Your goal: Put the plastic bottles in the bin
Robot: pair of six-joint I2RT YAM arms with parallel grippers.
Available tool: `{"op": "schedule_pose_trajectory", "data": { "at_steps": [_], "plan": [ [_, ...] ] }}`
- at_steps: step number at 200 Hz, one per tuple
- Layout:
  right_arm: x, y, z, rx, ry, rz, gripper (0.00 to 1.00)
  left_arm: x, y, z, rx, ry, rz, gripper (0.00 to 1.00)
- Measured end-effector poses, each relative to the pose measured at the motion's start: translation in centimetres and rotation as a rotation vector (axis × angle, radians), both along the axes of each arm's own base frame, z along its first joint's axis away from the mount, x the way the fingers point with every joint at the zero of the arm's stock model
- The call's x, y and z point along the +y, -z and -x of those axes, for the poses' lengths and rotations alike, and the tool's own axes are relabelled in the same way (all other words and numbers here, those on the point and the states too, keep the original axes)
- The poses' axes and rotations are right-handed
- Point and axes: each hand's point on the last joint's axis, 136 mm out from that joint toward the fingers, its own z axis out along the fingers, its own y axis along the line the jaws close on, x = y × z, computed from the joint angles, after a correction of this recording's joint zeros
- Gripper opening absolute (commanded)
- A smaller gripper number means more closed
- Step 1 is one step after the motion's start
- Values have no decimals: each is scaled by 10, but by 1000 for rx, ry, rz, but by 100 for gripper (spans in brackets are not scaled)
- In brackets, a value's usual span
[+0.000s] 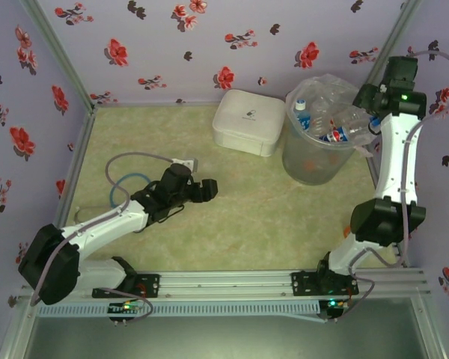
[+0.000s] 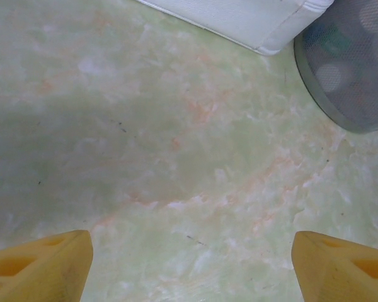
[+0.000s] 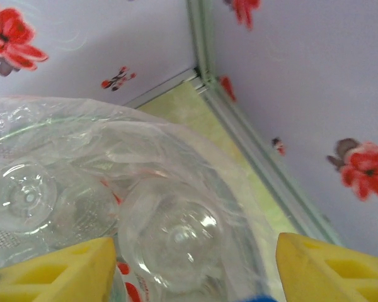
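The bin [image 1: 318,161] stands at the back right, lined with a clear bag and piled with several plastic bottles [image 1: 337,123]. My right gripper [image 1: 370,105] hovers at its right rim. In the right wrist view the right gripper [image 3: 195,264] is open, yellow fingers [image 3: 57,270] apart. A clear bottle's base [image 3: 173,239] lies below and between them, with a gap to the right finger. Another bottle base [image 3: 25,195] sits to its left. My left gripper [image 1: 209,191] is open low over bare table [image 2: 176,157], with nothing between its fingers [image 2: 44,264]. The bin's grey wall [image 2: 353,69] shows ahead of it.
A white lidded box [image 1: 247,121] sits left of the bin, and its corner [image 2: 239,19] shows in the left wrist view. A grey and blue cable [image 1: 123,187] loops on the table at the left. Flowered walls and a metal corner post [image 3: 205,44] close in behind the bin.
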Motion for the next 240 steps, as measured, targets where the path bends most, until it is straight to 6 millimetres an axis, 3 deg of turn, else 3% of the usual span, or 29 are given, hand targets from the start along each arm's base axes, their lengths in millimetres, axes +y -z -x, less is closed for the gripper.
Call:
{"op": "schedule_pose_trajectory", "data": {
  "at_steps": [21, 68, 97, 143, 185, 240],
  "plan": [
    [11, 18, -14, 14, -55, -56, 64, 1, 1, 0, 2, -2, -2, 83],
    [20, 22, -20, -47, -104, -103, 62, 6, -4, 2, -4, -11, -3, 83],
    [36, 20, -10, -71, -149, -123, 62, 9, -5, 2, -5, -20, -8, 83],
    [81, 21, 22, -74, -249, -153, 61, 11, -6, 2, -6, -25, -10, 83],
    [141, 22, 56, -68, -395, -225, 60, 17, -8, 5, -2, -32, -18, 83],
    [257, 36, 102, 3, -674, -361, 62, 38, -22, 4, -24, -87, -21, 83]
  ]
}}
